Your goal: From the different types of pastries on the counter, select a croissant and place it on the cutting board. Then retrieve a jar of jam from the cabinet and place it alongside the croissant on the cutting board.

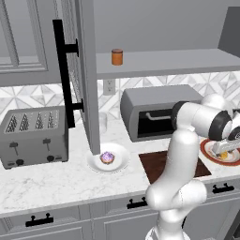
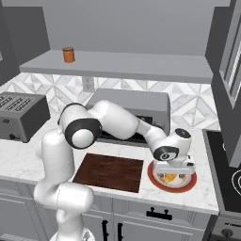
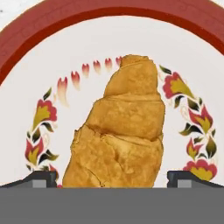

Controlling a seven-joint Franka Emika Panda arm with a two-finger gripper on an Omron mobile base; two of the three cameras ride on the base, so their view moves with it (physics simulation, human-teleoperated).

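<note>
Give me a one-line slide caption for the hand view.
Open gripper poised over the croissant on the red-rimmed plate.

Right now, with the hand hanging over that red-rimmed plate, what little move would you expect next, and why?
Probably close the open gripper: its fingertips flank the golden crescent croissant on the red-rimmed flowered plate, while the dark reddish-brown wooden cutting board lies bare.

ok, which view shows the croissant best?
Hand view: the croissant sits large and centred on the red-rimmed plate. Right base view shows an orange sliver under the gripper; left base view, a speck.
</note>
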